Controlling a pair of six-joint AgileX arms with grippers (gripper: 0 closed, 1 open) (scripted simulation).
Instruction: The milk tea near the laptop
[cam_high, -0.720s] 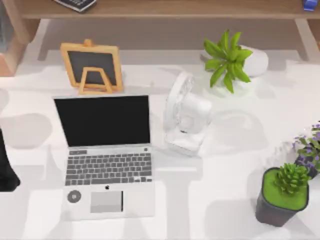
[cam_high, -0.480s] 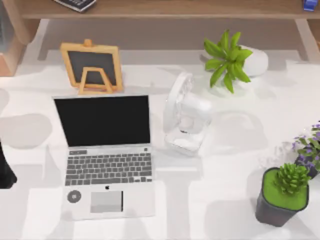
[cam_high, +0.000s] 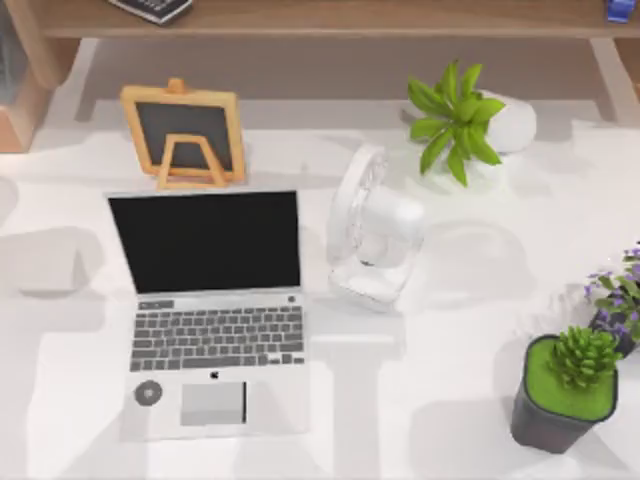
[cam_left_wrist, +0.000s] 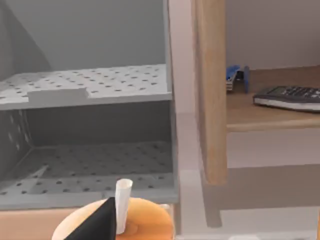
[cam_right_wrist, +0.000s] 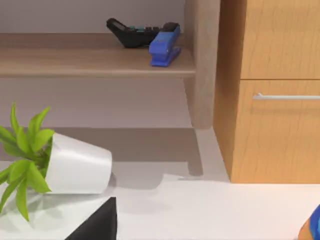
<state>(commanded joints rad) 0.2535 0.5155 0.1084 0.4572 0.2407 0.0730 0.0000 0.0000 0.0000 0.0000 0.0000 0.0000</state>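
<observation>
The laptop (cam_high: 210, 300) lies open on the left half of the white table, with a black screen, grey keys and a round grey sticker beside its trackpad. The milk tea (cam_left_wrist: 142, 220) appears in the left wrist view as an orange-tan round top with a white straw (cam_left_wrist: 122, 202) standing through it. A dark part of my left gripper (cam_left_wrist: 95, 227) sits right beside that top, and I cannot tell whether it touches the cup. A dark part of my right gripper (cam_right_wrist: 97, 225) hangs over the table near a tipped white plant pot (cam_right_wrist: 77, 167).
A white desk fan (cam_high: 370, 235) stands right of the laptop, with a wooden-framed chalkboard (cam_high: 185, 135) behind the laptop. Potted plants (cam_high: 570, 390) crowd the right edge. A grey perforated shelf unit (cam_left_wrist: 90, 85) and a wooden post (cam_left_wrist: 210, 90) rise behind the milk tea.
The dark shape of my left arm at the top view's left edge slid further left and left that view. Nothing on the table moved.
</observation>
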